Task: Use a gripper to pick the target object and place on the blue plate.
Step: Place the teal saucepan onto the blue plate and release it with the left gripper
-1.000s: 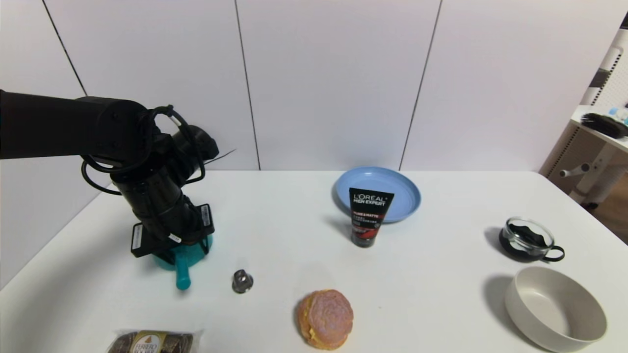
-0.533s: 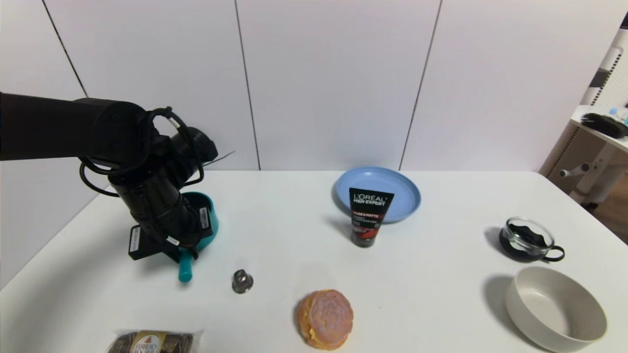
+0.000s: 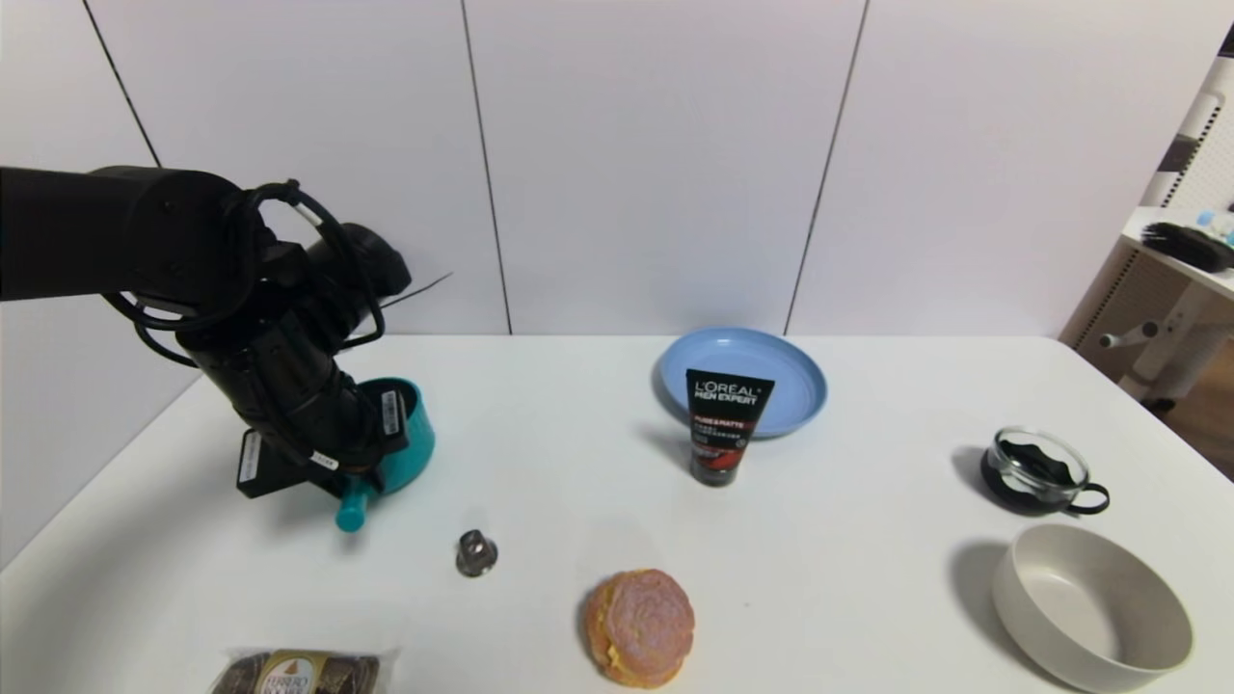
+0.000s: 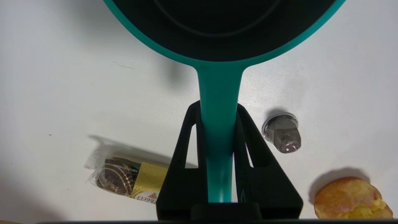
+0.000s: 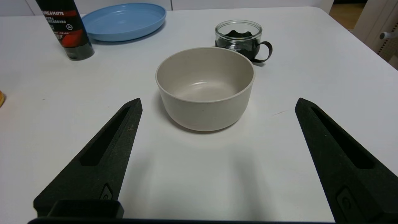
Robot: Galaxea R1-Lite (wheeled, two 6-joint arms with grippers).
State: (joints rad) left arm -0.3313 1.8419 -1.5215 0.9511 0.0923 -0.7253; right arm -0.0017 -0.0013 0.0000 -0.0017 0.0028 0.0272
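Observation:
The teal saucepan (image 3: 410, 439) hangs tilted above the left side of the table, its handle end pointing down toward me. My left gripper (image 3: 347, 472) is shut on that handle; in the left wrist view both black fingers clamp the teal saucepan handle (image 4: 218, 137) with the dark pan interior beyond. The blue plate (image 3: 762, 371) lies at the back middle of the table, also visible in the right wrist view as the blue plate (image 5: 124, 20). My right gripper (image 5: 217, 105) stays low near the table's front right, open with nothing between its fingers.
A black tube (image 3: 725, 424) stands upright just in front of the plate. A small metal piece (image 3: 475, 553), a bun (image 3: 641, 625) and a chocolate pack (image 3: 299, 672) lie in front. A beige bowl (image 3: 1089, 607) and a glass cup (image 3: 1041, 470) are at the right.
My left gripper has lifted the saucepan off the table, tipping it so its handle points down.

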